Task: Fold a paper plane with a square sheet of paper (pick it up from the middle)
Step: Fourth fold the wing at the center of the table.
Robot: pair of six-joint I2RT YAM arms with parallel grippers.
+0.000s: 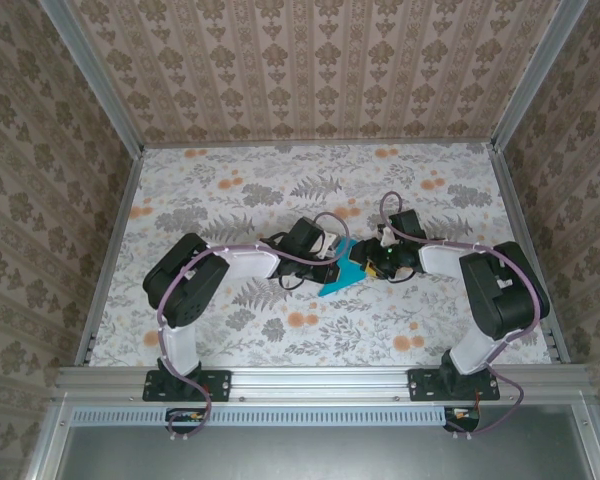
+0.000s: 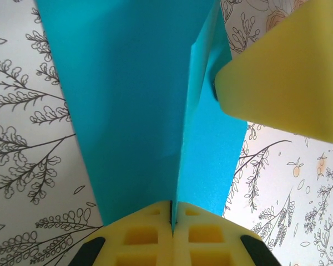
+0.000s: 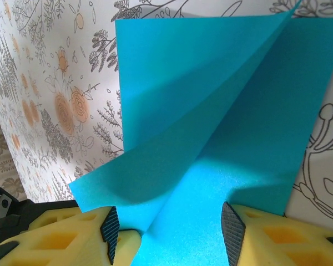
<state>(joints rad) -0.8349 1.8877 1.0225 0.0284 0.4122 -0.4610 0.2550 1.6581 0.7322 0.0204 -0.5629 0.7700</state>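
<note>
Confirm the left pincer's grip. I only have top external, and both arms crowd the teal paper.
Observer: From the left wrist, the left pincer is shut on the teal paper sheet, with its pads meeting on a fold line.
Operator: And the right one?
Observer: From the right wrist, the right pincer is open. Its pads sit on either side of the sheet with a gap between them.
Operator: How far along is the fold?
Observer: There is one diagonal fold, with the upper layer lifted off the layer below. It is not yet a dart.
</note>
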